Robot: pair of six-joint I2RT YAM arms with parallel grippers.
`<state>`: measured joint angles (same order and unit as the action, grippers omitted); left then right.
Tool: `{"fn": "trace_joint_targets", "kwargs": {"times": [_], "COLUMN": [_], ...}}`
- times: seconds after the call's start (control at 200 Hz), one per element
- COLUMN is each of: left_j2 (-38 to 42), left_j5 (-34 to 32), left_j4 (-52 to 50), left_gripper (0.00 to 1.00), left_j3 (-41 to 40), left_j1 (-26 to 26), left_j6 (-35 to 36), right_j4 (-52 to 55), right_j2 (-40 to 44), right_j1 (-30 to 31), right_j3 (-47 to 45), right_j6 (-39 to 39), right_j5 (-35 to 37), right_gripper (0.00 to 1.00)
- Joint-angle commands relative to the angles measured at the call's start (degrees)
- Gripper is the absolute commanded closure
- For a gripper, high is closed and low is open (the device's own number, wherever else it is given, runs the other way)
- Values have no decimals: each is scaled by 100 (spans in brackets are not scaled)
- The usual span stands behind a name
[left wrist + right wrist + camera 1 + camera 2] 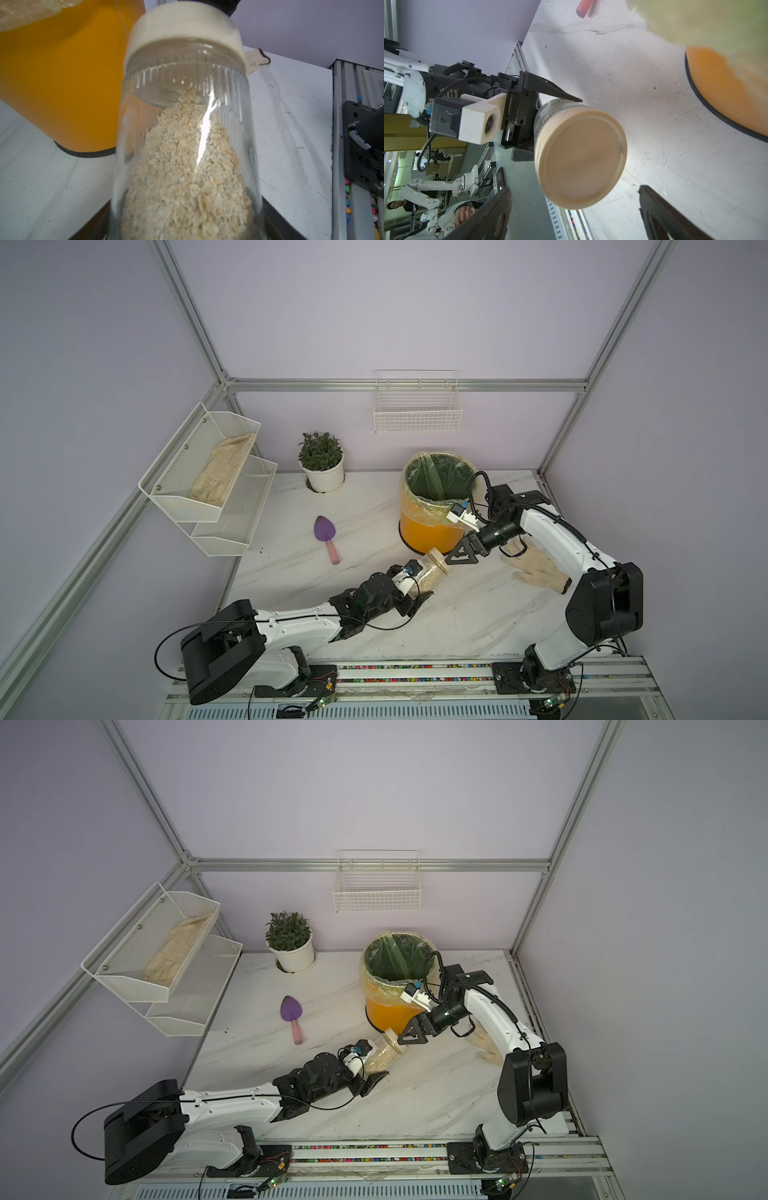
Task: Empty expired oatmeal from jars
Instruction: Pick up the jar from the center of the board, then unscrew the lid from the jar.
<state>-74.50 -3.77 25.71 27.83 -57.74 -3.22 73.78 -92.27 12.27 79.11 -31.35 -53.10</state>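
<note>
I note a clear jar [430, 574] with a beige lid [581, 158], holding pale beige oatmeal [182, 182]. The bin [428, 533] is orange, black-rimmed at the base, lined yellow-green. The table [478, 614] is white marble, grey-veined. The trowel [327, 539] is purple, pink-handled.

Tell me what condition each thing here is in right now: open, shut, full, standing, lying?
Jar, held tilted, closed.
Lid, on the jar.
Oatmeal, inside the jar, partly filling it.
Left tool, shut on the jar.
Right tool, open, at the lid, not gripping.
Orange bin, upright, open-topped, bag-lined.
Trowel, lying flat.
Glove, lying flat.
Potted plant, upright.
</note>
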Motion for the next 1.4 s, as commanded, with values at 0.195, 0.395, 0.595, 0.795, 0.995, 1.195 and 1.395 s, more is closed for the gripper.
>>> {"fn": "trace_joint_targets", "kwargs": {"times": [0.195,0.395,0.595,0.795,0.995,1.195,1.395], "left_j2": [334,550,538,454,411,189,93], "left_j5": [-126,-315,-305,-295,-271,-176,-135], "left_j4": [909,874,784,812,813,804,944], "left_gripper": [100,100,100,100,100,100,100], "left_j3": [165,200,273,331,415,594,710], "left_j1": [-290,-333,-330,-331,-335,-368,-405], "left_j6": [260,366,419,411,431,395,410], "right_j4": [330,724,961,1278,1276,921,641], "right_j2": [-116,-247,-283,-401,-372,-140,55], "right_j1": [-15,-14,-14,-12,-10,-13,-14], "right_j3": [139,149,122,192,158,37,-65], "right_j6": [-184,-575,-858,-1145,-1189,-855,-601], "right_j5": [-491,-645,-743,-910,-974,-937,-814], "right_gripper": [3,3,3,3,3,3,3]}}
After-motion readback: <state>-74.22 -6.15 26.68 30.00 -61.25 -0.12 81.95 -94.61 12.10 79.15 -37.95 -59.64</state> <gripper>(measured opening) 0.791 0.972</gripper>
